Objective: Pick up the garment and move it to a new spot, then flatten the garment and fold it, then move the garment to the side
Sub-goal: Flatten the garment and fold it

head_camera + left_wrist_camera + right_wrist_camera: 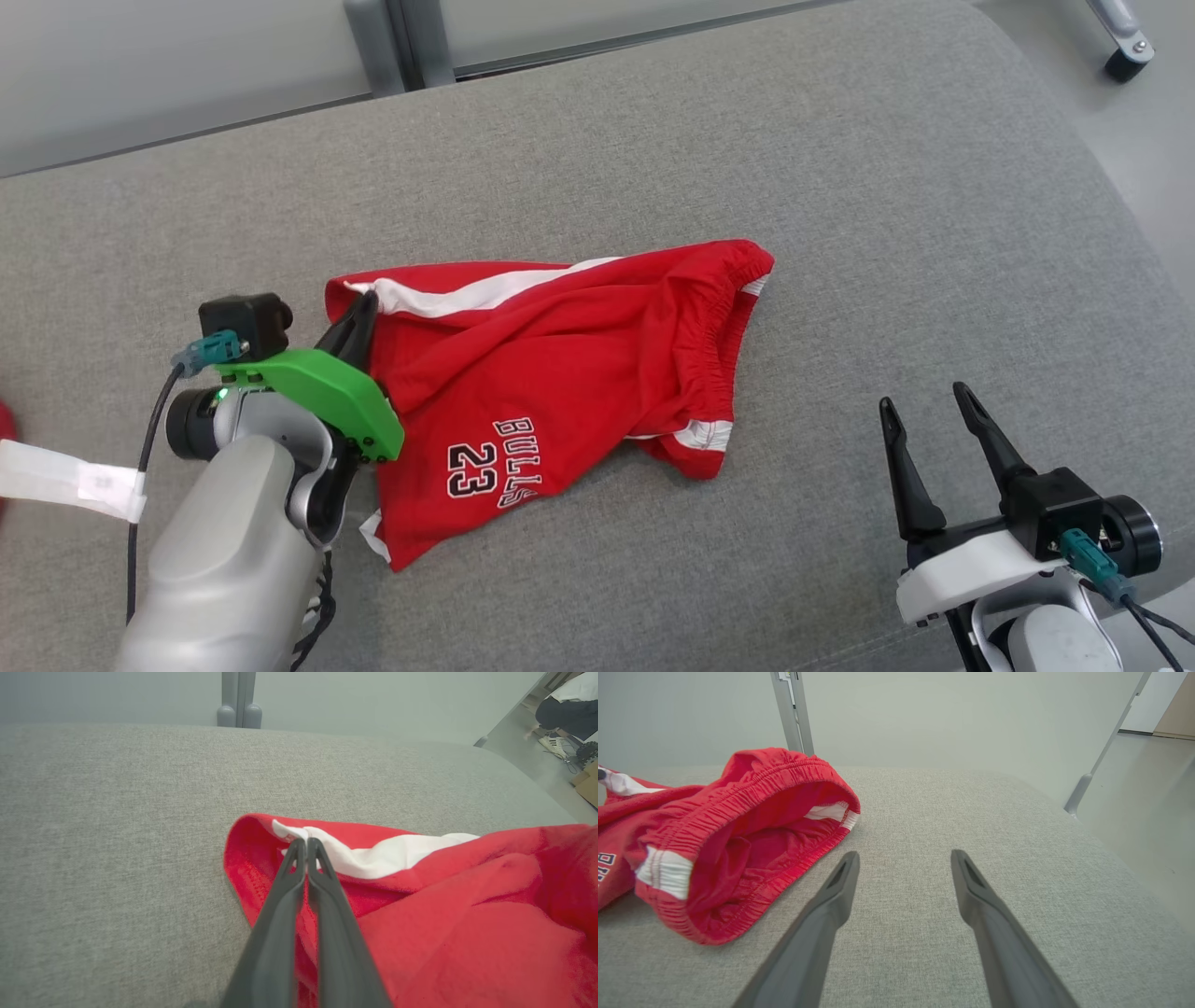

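The garment (551, 364) is a pair of red shorts with white stripes and "BULLS 23" printed on it, lying crumpled on a grey cushioned surface (653, 140). My left gripper (366, 303) is shut on the garment's left hem corner, where the white stripe ends. In the left wrist view the two fingers of the left gripper (306, 843) meet on the red and white cloth (420, 896). My right gripper (929, 397) stands open over bare cushion, right of the garment. In the right wrist view the right gripper (903, 858) has the elastic waistband (738, 812) to its left.
The cushion's rounded right edge (1111, 187) drops to a pale floor. A metal post (383, 42) stands behind the cushion against a pale wall. A caster wheel (1125, 56) sits at the top right. A white strap (65, 476) crosses the left edge.
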Tool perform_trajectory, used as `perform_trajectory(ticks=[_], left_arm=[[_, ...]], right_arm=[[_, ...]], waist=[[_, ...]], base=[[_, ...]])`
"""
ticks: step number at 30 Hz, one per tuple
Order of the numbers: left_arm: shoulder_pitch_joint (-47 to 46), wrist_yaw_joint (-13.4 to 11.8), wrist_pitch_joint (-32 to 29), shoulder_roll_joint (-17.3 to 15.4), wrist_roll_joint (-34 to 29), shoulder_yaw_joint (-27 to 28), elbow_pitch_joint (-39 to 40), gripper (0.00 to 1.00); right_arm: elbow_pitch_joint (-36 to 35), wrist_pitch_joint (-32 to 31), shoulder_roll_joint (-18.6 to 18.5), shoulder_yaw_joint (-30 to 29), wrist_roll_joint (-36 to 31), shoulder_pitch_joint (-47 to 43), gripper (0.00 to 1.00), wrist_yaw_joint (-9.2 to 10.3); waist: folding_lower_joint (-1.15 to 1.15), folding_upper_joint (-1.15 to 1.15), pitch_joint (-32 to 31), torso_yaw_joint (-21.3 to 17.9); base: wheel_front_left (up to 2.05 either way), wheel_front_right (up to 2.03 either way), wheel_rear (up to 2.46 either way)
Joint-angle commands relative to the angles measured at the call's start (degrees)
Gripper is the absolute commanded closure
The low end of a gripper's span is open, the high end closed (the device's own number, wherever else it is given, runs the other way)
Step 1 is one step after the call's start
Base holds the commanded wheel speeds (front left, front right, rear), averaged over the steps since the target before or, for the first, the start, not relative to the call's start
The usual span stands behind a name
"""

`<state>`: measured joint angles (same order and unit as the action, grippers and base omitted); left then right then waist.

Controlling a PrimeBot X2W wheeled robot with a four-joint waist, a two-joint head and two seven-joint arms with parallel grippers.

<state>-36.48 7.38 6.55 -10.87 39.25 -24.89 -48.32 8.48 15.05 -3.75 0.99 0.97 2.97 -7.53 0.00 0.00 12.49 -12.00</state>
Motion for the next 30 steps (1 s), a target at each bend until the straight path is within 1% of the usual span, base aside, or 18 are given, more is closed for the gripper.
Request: perform_trajectory(ticks=[1, 6, 8, 16, 23, 26, 30], left_arm=[[-1.34, 0.15, 0.43, -0.40, 0.38, -0.43, 1.18, 1.00], [-1.72, 0.16, -0.48, -1.17, 1.88, -2.20, 7.99, 1.00], [-2.59, -0.01, -1.39, -1.26, 2.18, -2.45, 12.15, 1.00], [-8.22, -3.10, -5.78, 0.27, 0.08, -4.19, 19.93, 1.00], [-11.84, -5.15, -6.81, 1.57, -1.61, -5.20, 27.07, 1.00], [-9.21, -6.35, -7.19, 1.12, -1.78, -5.53, 31.98, 1.00], [0.78, -8.47, -9.46, -1.59, -0.71, -7.15, 41.78, 1.00]], right_arm=[[0.13, 0.20, 0.13, -0.03, 0.39, 0.20, 0.00, 0.08], [0.35, 0.20, 0.15, -0.45, 0.30, -1.21, 0.00, 0.08], [0.60, 0.20, 0.22, -0.62, 0.37, -1.38, 0.00, 0.08], [0.95, 0.20, 0.31, -0.13, 0.05, -0.87, 0.00, 0.08], [1.05, 0.20, 0.36, -0.98, -0.18, -2.18, 0.00, 0.08], [1.04, 0.20, 0.39, -1.12, -0.39, -2.81, 0.00, 0.08], [0.82, 0.20, 0.46, -1.42, -0.38, -3.70, 0.00, 0.08]], waist=[[0.00, 0.00, -0.40, 0.11], [0.00, 0.00, -2.01, 0.51], [0.00, 0.00, -3.14, 0.44], [0.00, 0.00, -5.38, -0.31], [0.00, 0.00, -7.46, -0.29], [0.00, 0.00, -8.04, 0.13], [0.00, 0.00, -8.21, 0.87]], base=[[0.00, 0.00, 0.00], [0.00, 0.00, 0.00], [0.00, 0.00, 0.00], [0.00, 0.00, 0.00], [0.00, 0.00, 0.00], [0.00, 0.00, 0.00], [0.00, 0.00, 0.00]])
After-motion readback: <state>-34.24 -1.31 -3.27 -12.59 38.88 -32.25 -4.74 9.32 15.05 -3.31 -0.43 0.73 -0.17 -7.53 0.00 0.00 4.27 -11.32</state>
